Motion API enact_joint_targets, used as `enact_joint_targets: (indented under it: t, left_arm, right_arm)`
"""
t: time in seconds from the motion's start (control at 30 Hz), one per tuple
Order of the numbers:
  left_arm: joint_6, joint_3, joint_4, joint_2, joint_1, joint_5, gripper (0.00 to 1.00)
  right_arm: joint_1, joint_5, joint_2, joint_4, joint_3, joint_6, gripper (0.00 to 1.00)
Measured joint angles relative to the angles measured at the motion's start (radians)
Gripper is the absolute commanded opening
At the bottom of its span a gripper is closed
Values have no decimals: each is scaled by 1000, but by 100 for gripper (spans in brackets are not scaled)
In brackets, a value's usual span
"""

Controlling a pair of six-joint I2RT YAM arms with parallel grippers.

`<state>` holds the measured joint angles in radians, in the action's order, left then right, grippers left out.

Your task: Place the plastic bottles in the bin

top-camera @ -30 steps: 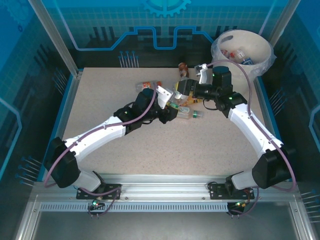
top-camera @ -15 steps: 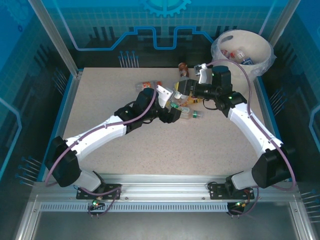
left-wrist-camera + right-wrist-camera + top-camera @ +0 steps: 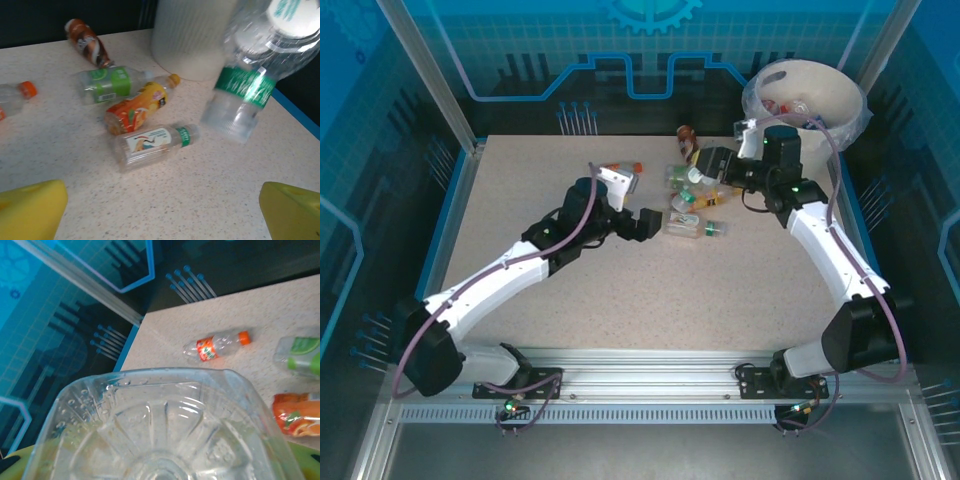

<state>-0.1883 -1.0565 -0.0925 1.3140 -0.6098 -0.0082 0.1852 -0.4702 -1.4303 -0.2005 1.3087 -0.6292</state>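
Note:
My right gripper [image 3: 708, 166] is shut on a clear plastic bottle [image 3: 686, 176] with a green label, held above the table left of the bin [image 3: 840, 95]. The right wrist view looks straight at that bottle's base [image 3: 165, 430]. My left gripper [image 3: 654, 222] is open and holds nothing; its yellow fingertips [image 3: 30, 210] stand wide apart over bare table. In front of it lie a clear bottle with a white label [image 3: 152, 145], an orange bottle [image 3: 137, 107], a green-labelled bottle [image 3: 112, 84], a brown bottle [image 3: 87, 42] and an orange-capped bottle [image 3: 15, 97]. The held bottle [image 3: 250, 75] hangs at the right.
The cream bin [image 3: 192, 40] stands at the table's far right corner with several bottles inside. A blue raised edge [image 3: 300, 117] borders the table on the right. Glass walls [image 3: 430, 90] enclose the sides and back.
My left gripper has opened and drawn back to the left, away from the bottles. My right gripper has carried the green-labelled bottle toward the bin.

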Motion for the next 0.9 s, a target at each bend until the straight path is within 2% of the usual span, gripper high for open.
enact_joint_targets:
  t: [0.4,0.7,0.9]
  left_arm:
    - [-119,162,16,-137,93,-87,99]
    - [-153,176,8,-140,105,-101,99]
    - [-159,186,5,-146,113,-108,99]
  right_arm:
    - [-231,-8,-110,70,137,-116,38]
    - [-323,35,-239,144,322,-241,36]
    - [-404,113,-298,244,343,-388,37]
